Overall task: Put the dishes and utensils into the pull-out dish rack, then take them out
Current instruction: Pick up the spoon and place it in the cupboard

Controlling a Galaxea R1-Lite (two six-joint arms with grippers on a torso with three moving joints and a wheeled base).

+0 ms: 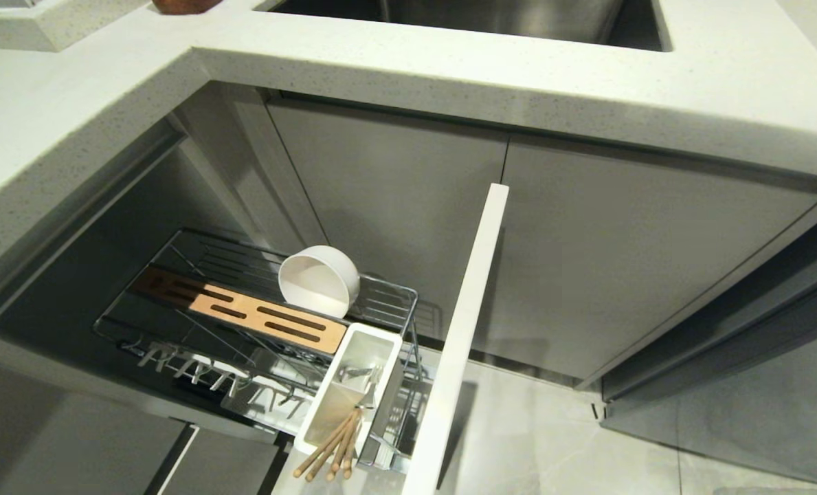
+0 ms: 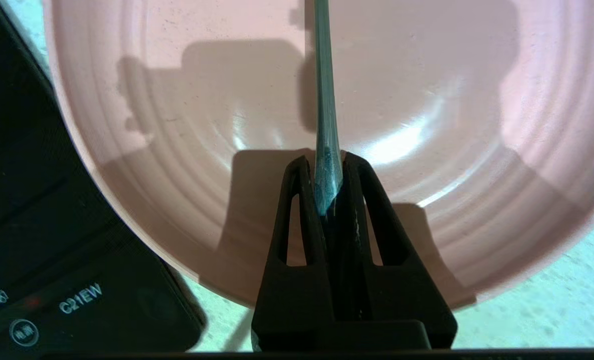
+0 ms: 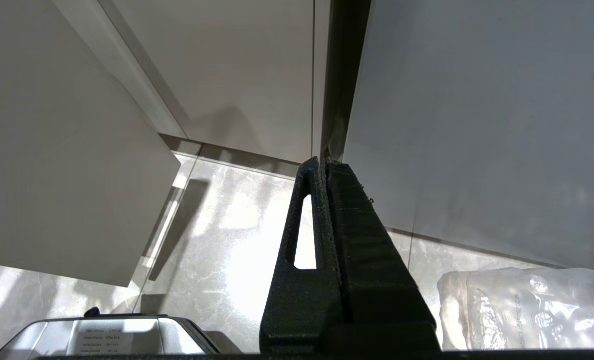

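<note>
The left tool point(image 2: 327, 167) was clenched on the spoon's slim handle point(image 2: 325, 115) over the pink plate point(image 2: 187, 150) on the bench point(image 2: 551, 310). The right tool point(image 3: 325, 162) (parked near the floor) was closed, empty. In the pull-out rack point(image 1: 381, 302) lay the bowl point(image 1: 319, 280), with chopsticks point(image 1: 332, 447) in the caddy point(image 1: 353, 371).

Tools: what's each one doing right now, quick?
Left tool: closed on the spoon handle, over the pink plate.
Right tool: closed, empty.
</note>
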